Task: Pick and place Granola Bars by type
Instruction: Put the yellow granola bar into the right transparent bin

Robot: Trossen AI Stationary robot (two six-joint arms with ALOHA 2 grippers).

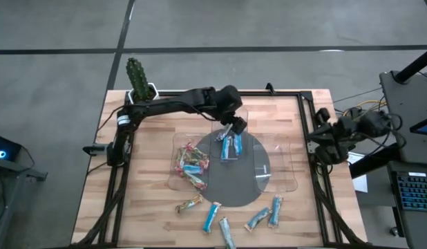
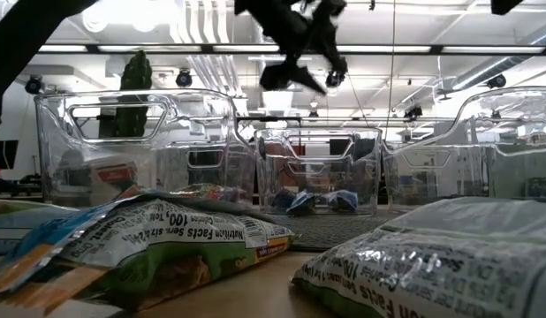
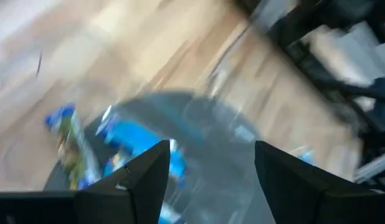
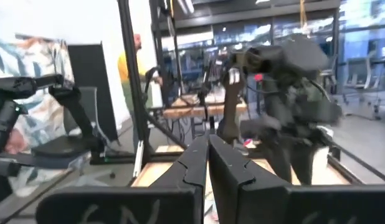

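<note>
Left wrist view is motion-blurred; tray edges hard to trace. Left gripper point(image 1: 229, 131) hangs over the centre clear tray point(image 1: 249, 146), jaws spread, empty. Blue granola bars point(image 1: 231, 146) lie inside it; others sit in the neighbouring tray and loose on the tabletop point(image 1: 151, 200). Right gripper point(image 4: 208, 163) is above the tabletop's right edge, jaws clenched, empty.

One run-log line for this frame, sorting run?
left gripper: jaws open, above middle tray holding blue bars | right gripper: shut, moving above table's right side | loose bars near front edge

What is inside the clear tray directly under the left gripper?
The clear tray holds two or three blue-wrapped granola bars, lying flat and close together. The open left gripper hangs above them and covers part of the tray's far end, so anything lying there cannot be seen.
</note>
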